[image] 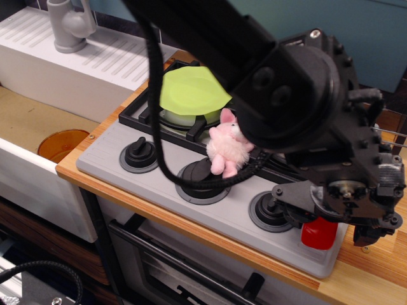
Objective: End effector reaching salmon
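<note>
The salmon (pixel 317 234), a small glossy red block, lies on the grey stove panel's (pixel 114 166) front right corner, beside the rightmost knob (pixel 269 210). My black gripper (pixel 336 221) hangs directly over it, and the bulky wrist covers the block's top part. One dark finger (pixel 368 236) shows just right of the block, over the wooden counter. The other finger is hidden by the wrist, so I cannot tell how the jaws stand or whether they touch the block.
A pink plush animal (pixel 227 150) sits on the stove behind the middle knob (pixel 201 174). A lime-green lid (pixel 194 90) covers a pot on the burner. A left knob (pixel 139 154), an orange bowl (pixel 62 143), a grey faucet (pixel 68 25) and a black cable (pixel 159 152) are to the left.
</note>
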Motion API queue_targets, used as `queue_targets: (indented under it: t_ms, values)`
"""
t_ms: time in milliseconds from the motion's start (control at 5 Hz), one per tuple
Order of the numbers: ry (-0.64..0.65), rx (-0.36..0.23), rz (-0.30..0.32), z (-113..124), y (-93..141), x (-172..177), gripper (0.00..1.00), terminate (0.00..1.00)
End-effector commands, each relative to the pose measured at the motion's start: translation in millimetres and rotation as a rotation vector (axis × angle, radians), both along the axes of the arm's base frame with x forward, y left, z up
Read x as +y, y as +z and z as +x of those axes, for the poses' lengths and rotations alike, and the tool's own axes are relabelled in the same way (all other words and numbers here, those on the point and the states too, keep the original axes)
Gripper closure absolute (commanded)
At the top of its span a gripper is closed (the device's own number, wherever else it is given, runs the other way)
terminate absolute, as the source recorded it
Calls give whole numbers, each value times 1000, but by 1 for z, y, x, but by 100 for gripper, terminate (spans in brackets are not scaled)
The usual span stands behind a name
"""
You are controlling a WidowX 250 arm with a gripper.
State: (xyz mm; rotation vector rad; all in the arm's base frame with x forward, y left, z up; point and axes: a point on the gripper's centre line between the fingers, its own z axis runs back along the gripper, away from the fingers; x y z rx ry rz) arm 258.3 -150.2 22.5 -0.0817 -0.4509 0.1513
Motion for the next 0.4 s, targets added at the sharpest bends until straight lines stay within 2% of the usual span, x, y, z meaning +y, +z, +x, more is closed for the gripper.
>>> queue_targets:
  t_ms: [0, 200]
  values:
    - [3, -12, -7, 5, 4, -1, 0, 0]
    - [3, -12, -7, 5, 4, -1, 0, 100]
